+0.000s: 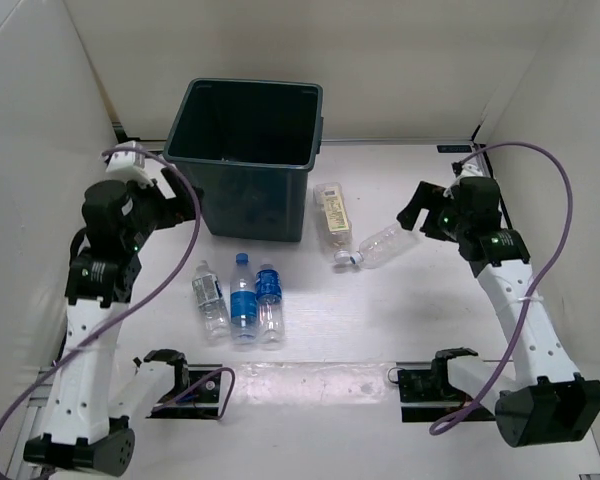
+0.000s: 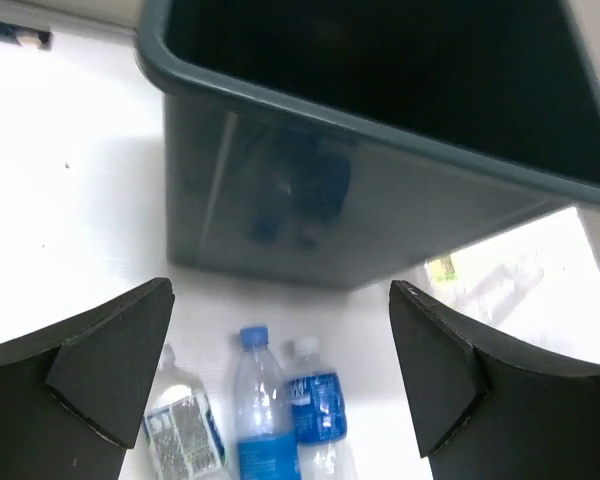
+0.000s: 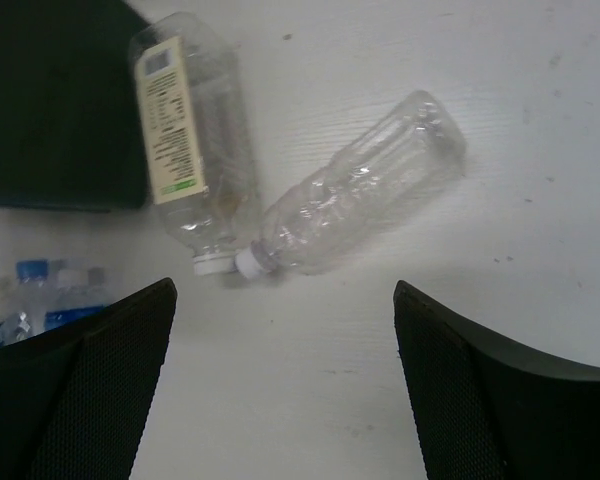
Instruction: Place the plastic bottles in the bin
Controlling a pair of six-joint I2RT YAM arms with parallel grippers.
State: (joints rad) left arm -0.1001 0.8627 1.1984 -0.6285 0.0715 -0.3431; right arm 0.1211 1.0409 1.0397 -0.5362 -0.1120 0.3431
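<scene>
- All five bottles are on the surface. The three blue- or white-labelled bottles point(image 1: 242, 300) are at lower centre; the cream-labelled bottle point(image 1: 331, 215) and the plain bottle point(image 1: 385, 245) are right of the bin point(image 1: 255, 205), which stands upper centre.
- My left jaws and right jaws are both spread and empty.
- Picking hasn't begun, I judge. Next, my right jaws should drop over the plain bottle's body.

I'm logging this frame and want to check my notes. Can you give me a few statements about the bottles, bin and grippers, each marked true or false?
1. The right gripper is open and holds nothing. True.
2. The left gripper is shut on a bottle. False: it is open and empty.
3. The plain bottle and the cream-labelled bottle lie with their caps close together. True.
4. The three blue- or white-labelled bottles lie to the right of the bin. False: they lie in front of it, on its near side.
</scene>
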